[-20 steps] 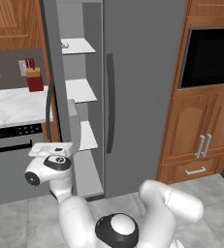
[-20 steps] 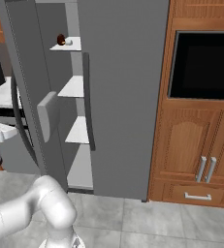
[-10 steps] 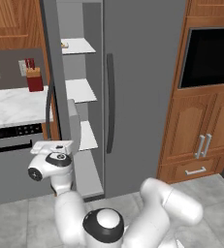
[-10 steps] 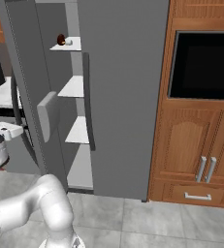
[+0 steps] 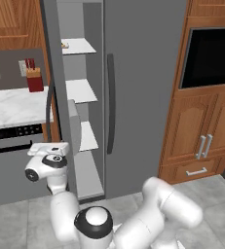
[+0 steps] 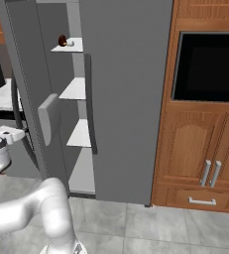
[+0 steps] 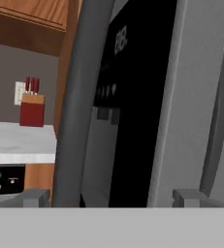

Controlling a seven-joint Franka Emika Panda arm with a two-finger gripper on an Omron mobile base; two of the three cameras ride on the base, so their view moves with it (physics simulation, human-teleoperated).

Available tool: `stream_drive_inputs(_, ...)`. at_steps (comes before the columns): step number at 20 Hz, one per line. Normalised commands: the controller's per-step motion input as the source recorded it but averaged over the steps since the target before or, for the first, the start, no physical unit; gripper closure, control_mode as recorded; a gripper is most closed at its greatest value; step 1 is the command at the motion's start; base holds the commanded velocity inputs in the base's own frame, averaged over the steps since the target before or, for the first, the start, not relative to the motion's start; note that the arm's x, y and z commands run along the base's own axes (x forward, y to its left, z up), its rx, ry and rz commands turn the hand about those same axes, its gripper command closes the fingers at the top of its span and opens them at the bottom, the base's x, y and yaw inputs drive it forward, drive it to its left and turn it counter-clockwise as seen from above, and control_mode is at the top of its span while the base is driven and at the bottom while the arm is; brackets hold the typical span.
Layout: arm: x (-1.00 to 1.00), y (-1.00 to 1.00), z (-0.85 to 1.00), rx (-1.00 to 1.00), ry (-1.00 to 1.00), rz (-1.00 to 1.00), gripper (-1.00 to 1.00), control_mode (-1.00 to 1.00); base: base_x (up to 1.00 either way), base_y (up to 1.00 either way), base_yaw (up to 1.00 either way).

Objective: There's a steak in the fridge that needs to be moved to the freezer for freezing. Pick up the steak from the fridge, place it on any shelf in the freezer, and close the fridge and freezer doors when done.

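— Steak [image 6: 62, 40]: where is it?
— On the freezer's [image 6: 71, 99] top shelf, high and far right of the gripper [image 7: 111, 197].
— And the gripper?
— Low by the freezer door [image 7: 133, 97], fingers spread, holding nothing.

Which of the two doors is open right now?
The narrow freezer door, the one with the black dispenser panel, stands open, baring the freezer's white shelves. The wide plain fridge door is shut.
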Motion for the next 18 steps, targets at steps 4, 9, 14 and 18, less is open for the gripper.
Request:
stream_drive_inputs(4,0.58,0.19,-0.11,0.0,0.0,0.0,-1.0,-1.0,0.0,0.0,0.0)
stream_drive_inputs(9,0.4,0.4,-0.23,0.0,0.0,0.0,-1.0,-1.0,0.0,0.0,0.0)
stream_drive_inputs(14,0.44,0.31,-0.18,0.0,0.0,0.0,-1.0,-1.0,0.0,0.0,0.0)
stream_drive_inputs(18,0.73,-0.29,0.0,0.03,0.02,0.0,-1.0,-1.0,0.0,0.0,0.0)
